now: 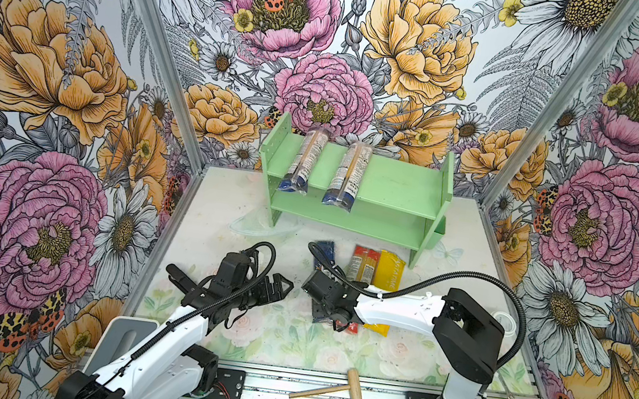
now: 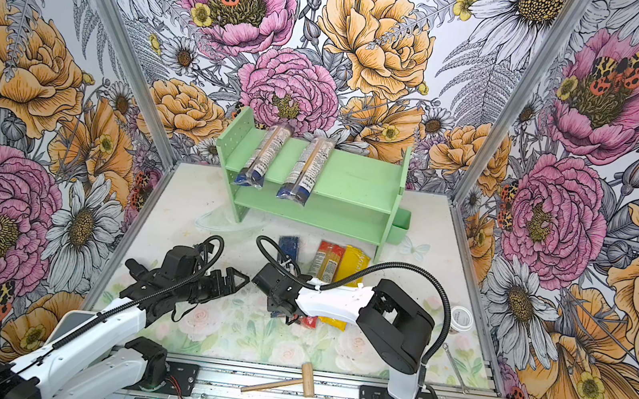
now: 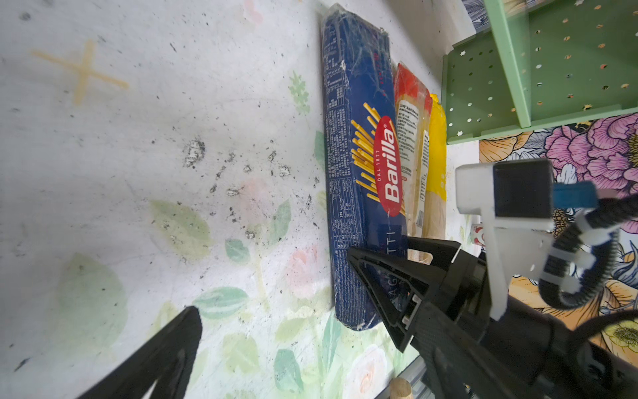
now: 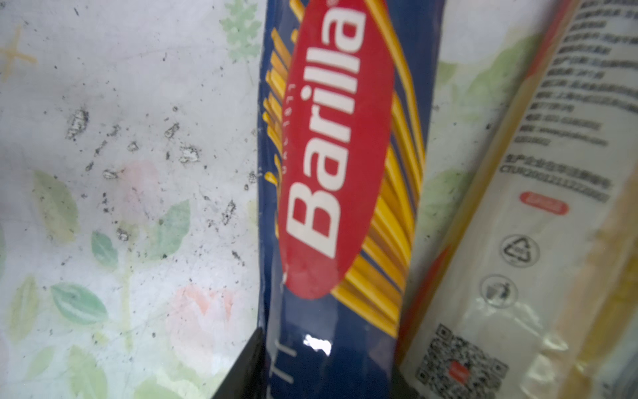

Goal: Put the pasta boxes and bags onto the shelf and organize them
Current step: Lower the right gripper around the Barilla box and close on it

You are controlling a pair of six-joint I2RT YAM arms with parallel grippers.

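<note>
The mint-green shelf (image 1: 395, 185) (image 2: 354, 180) stands at the back, with two clear blue-ended bags (image 1: 306, 161) (image 1: 348, 175) lying across its top tier. In front of it on the table lie the dark blue Barilla box (image 1: 325, 251) (image 3: 359, 172) (image 4: 338, 172), a red-ended bag (image 1: 363, 265) (image 4: 552, 207) and a yellow bag (image 1: 390, 272) (image 3: 437, 155), side by side. My right gripper (image 1: 325, 314) (image 3: 379, 248) (image 4: 328, 366) is shut on the Barilla box near its front end, one finger on each long side. My left gripper (image 1: 277, 287) (image 2: 233, 281) hangs open just left of the box, holding nothing.
A small wooden mallet (image 1: 343, 386) lies on the front rail. A white round container (image 2: 461, 320) and a thin metal tool (image 2: 455, 367) sit at the right edge. A green bin (image 2: 400, 224) hangs on the shelf's right side. Flowered walls close in three sides.
</note>
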